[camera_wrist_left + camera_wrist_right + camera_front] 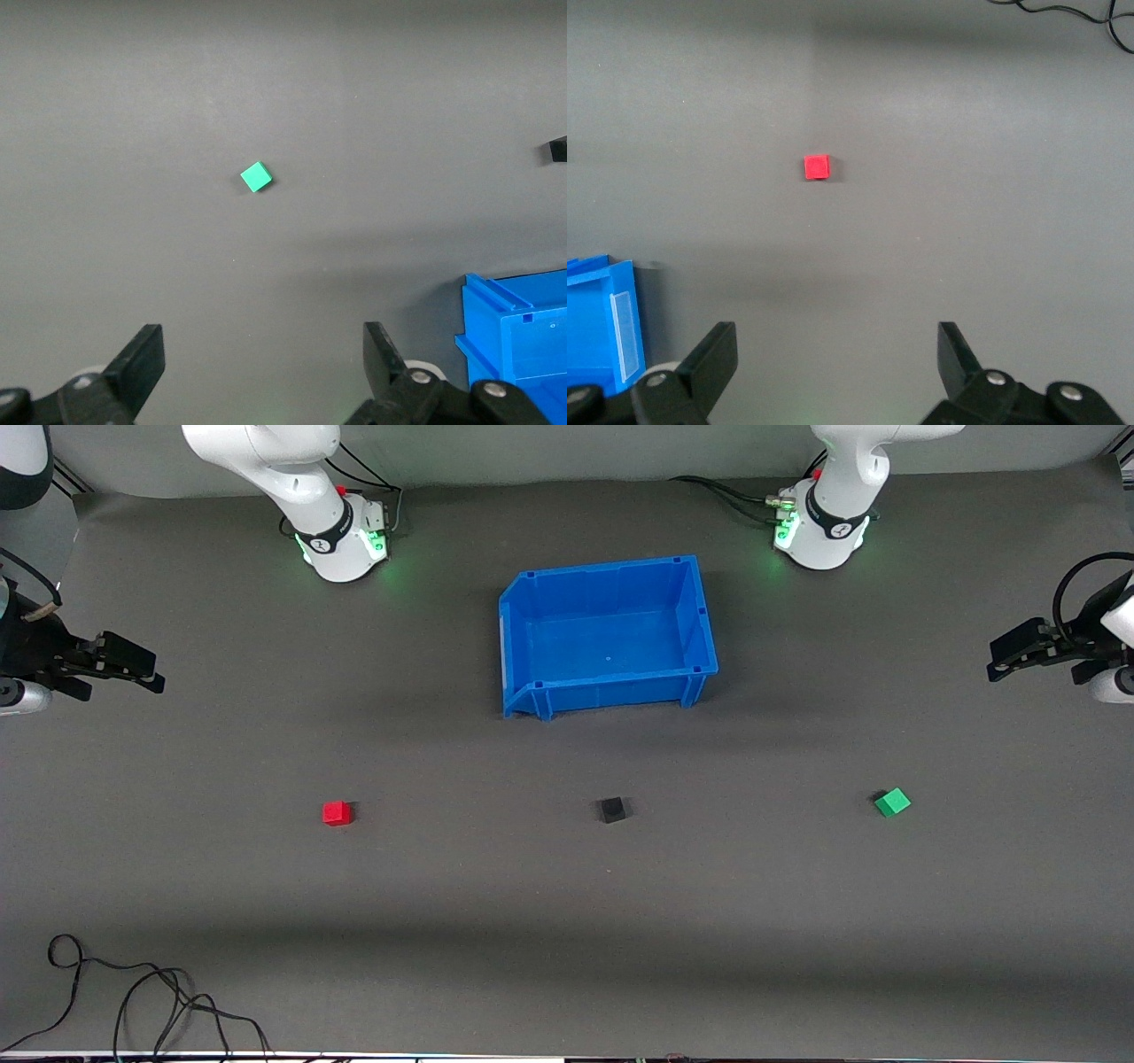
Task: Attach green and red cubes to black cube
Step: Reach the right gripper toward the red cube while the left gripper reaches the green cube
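With both claws wide open, the left gripper (pixel 1005 657) and right gripper (pixel 146 671) at the table's ends, the red cube (pixel 337 813), black cube (pixel 612 810) and green cube (pixel 892 802), lined up well apart, could be knocked away by a crooked grab

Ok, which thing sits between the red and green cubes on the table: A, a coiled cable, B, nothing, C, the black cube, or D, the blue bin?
C: in the front view the black cube lies in line between the red cube and the green cube, with the blue bin farther from the camera.

Left tool (pixel 264 372), right tool (pixel 837 367) agape, aloft
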Tool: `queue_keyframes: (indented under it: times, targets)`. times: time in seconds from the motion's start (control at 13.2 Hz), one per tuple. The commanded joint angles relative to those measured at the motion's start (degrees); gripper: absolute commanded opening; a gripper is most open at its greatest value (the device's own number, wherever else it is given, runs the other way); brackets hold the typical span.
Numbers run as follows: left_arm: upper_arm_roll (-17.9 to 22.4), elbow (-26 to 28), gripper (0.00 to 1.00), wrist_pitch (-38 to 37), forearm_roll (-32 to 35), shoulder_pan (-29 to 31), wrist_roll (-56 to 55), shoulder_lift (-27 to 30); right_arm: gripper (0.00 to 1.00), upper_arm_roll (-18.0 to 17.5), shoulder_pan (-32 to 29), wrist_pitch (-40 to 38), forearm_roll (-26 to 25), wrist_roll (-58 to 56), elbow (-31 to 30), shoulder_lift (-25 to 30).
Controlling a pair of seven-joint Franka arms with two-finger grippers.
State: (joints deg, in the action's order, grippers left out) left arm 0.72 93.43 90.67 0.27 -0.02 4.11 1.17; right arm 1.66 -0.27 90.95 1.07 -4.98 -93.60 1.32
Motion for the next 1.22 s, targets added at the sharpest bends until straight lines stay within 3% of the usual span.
queue_keyframes:
  times: [0.0,0.46,0.68,0.84,0.99,1.14]
  targets:
    - [0.2,-0.3,1.0,0.6,0.0,-1.0,-0.9,0.6,1.0,-0.4,-0.2,-0.3,-1.2,1.4,-0.4,0.8]
    - [0.6,-0.7,1.0,0.9,0.6,-0.2,-3.5,-2.5,1.0,-0.6,-0.1,-0.3,-1.2,1.6,0.8,-0.3]
    - [0.6,0.1,1.0,2.9,-4.0,3.3,-3.5,-5.6,1.0,-0.7,0.0,-0.3,-0.9,3.0,1.8,-1.0]
    - [0.6,4.0,1.0,8.5,-4.1,4.9,-3.8,-6.8,1.0,-0.7,-0.1,-1.0,-0.4,12.9,5.1,-3.5]
    - [0.6,8.9,1.0,14.3,-4.0,5.5,-5.9,-8.0,1.0,-0.8,-0.1,-1.9,-0.2,30.1,7.6,-5.6]
    - [0.6,8.6,1.0,15.5,-4.7,6.3,-12.2,-10.9,1.0,-0.8,-0.1,-1.9,0.9,47.3,9.3,-8.3]
